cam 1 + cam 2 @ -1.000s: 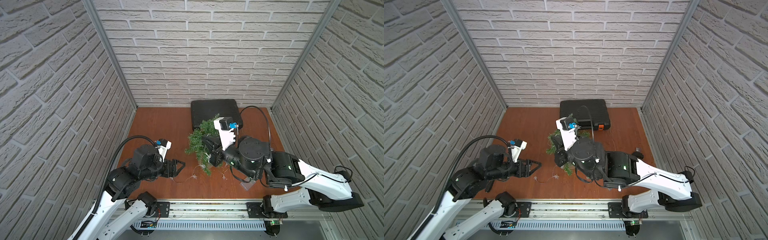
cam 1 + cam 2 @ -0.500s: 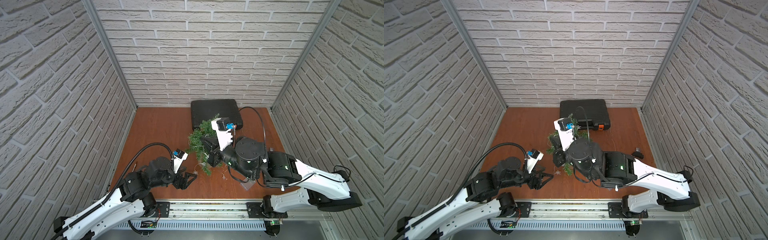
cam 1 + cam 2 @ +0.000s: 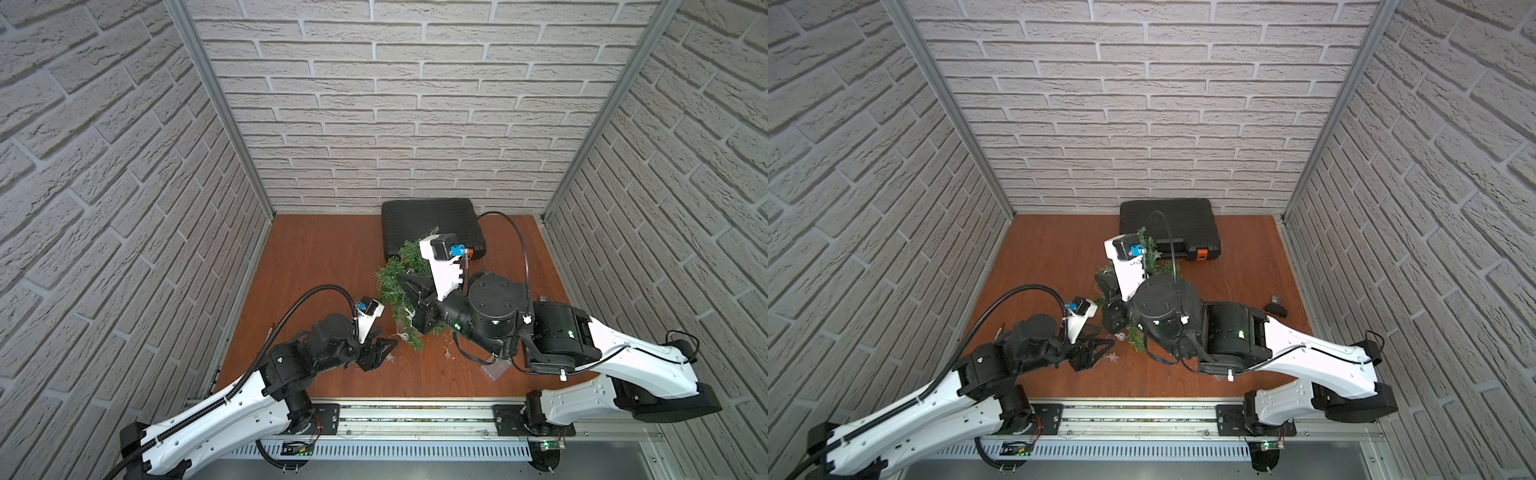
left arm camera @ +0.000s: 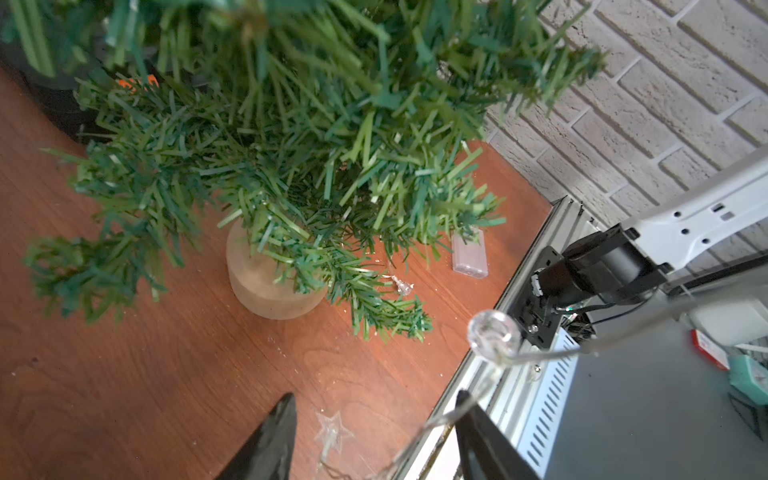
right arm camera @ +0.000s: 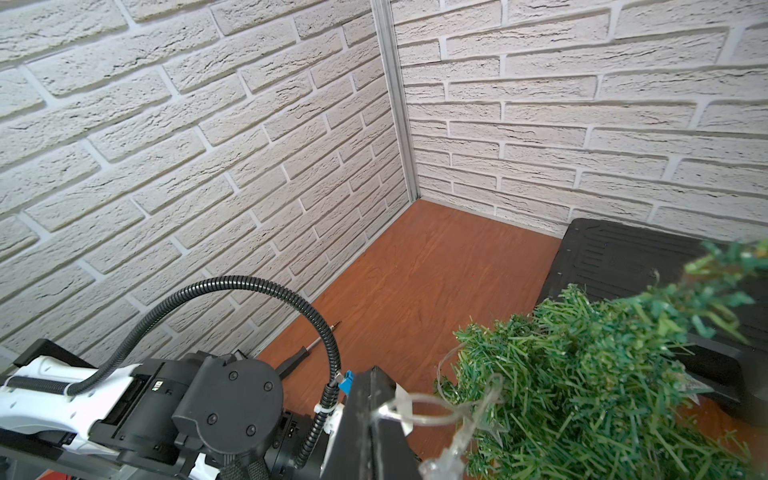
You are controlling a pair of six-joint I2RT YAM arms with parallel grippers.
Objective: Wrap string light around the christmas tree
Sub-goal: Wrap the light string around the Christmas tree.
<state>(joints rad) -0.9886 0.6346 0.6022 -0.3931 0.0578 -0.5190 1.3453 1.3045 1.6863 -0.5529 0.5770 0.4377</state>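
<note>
Right hand (image 5: pixel 376 395) was shut, pinching string (image 4: pixel 492 332) high beside tree (image 3: pixel 401 274); we judged this held wire taut for wrapping. Left hand (image 4: pixel 376 399) was part open, gripping nothing, low over table (image 3: pixel 324 257), star (image 4: pixel 332 430) lying between fingers (image 4: pixel 274 440); we guessed reach for slack. Tree stood mid-table on pot (image 4: pixel 266 291), string's box (image 4: pixel 469 259) near it. Wood-grain table, speckled; brick walls (image 3: pixel 415 124); black case (image 3: pixel 428 216) at back.

From christmas tree (image 3: pixel 390 282): case (image 3: pixel 428 216) directly behind, left gripper (image 3: pixel 384 353) front-left, string light (image 3: pixel 494 368) box end front-right, screwdriver (image 5: pixel 309 351) far left.
</note>
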